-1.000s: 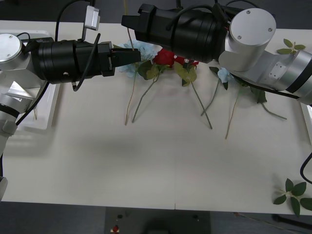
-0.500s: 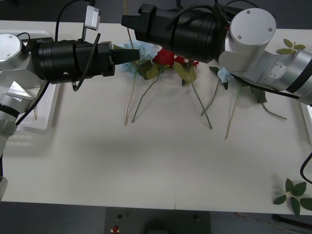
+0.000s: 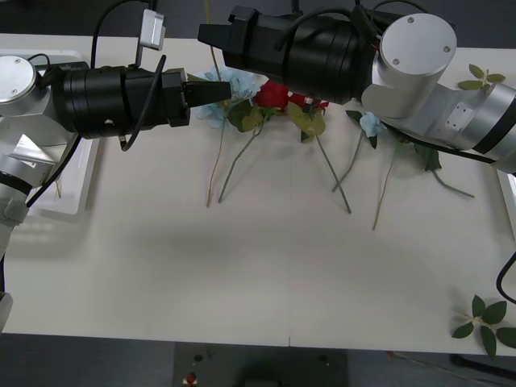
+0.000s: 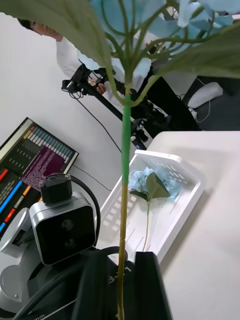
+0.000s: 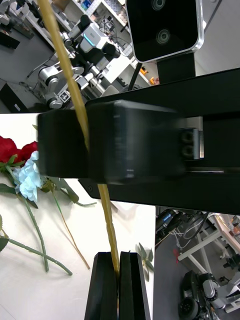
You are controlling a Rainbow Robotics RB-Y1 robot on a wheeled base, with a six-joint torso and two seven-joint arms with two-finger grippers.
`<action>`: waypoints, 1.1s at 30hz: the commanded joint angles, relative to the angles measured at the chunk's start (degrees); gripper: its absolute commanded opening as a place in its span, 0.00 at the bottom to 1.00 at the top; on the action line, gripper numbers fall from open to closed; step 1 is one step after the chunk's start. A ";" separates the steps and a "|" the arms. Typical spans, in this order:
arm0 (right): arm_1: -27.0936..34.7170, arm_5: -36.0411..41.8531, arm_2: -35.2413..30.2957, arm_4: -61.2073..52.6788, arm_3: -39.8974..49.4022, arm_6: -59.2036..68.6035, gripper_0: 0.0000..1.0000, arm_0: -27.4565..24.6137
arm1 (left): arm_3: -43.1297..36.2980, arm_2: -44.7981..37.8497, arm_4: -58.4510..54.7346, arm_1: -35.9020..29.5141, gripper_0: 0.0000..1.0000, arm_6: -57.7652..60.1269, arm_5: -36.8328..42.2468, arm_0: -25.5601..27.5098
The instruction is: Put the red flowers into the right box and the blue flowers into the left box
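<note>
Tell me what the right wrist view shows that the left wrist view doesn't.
Right wrist view, not the left wrist: the white slotted plastic basket with one pale-blue fluffy flower lying in it, and the held flower's blue head. Left wrist view, not the right wrist: red roses and another pale-blue flower lying on the white table. Both: a long thin stem between that arm's black fingers, right gripper open and left gripper shut, apparently the same stem.

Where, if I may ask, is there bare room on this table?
The table's near half is bare, from the stems to the leaf sprig. The far middle is crowded: red flowers, blue flowers, and left gripper shut on the held stem, right gripper open around it.
</note>
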State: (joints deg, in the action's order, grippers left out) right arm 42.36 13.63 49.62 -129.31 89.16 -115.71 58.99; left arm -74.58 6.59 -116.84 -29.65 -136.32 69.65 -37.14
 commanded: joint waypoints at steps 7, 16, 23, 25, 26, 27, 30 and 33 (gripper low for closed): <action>-1.05 -0.35 -1.11 -0.59 1.80 2.07 1.00 3.15 | -1.62 0.09 -0.85 -0.76 0.00 -2.37 -0.48 0.14; -1.05 -0.35 -1.11 -0.59 1.80 2.07 1.00 3.15 | -1.62 0.09 -1.02 -0.76 0.00 -2.72 -0.48 0.05; 0.01 -0.35 -1.37 -0.50 1.98 2.15 1.00 2.71 | -1.62 0.00 -2.25 -0.85 0.00 -2.99 -0.48 0.14; 1.33 0.96 -1.99 -1.29 2.07 2.33 1.00 2.89 | -1.62 0.00 -2.34 -0.85 0.00 -3.07 -0.48 0.14; 2.21 2.19 -2.43 -1.73 2.07 2.33 1.00 2.80 | -1.62 0.00 -2.34 -0.85 0.00 -3.16 -0.48 0.14; 3.44 4.30 -3.31 -2.17 1.98 2.42 1.00 2.80 | -1.62 0.00 -2.43 -1.11 0.00 -3.16 -0.48 0.14; 7.92 11.86 -6.65 -5.07 2.07 2.77 1.00 2.80 | -1.62 0.00 -3.04 -1.99 0.00 -3.34 -0.48 0.14; 11.79 18.45 -9.46 -7.80 1.98 3.30 1.00 2.80 | -1.62 0.00 -3.84 -3.22 0.00 -3.34 -0.48 0.14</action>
State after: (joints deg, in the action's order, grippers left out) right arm 49.30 28.97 43.50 -135.14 89.43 -114.64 58.99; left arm -74.58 6.59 -119.65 -30.04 -136.48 69.65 -37.14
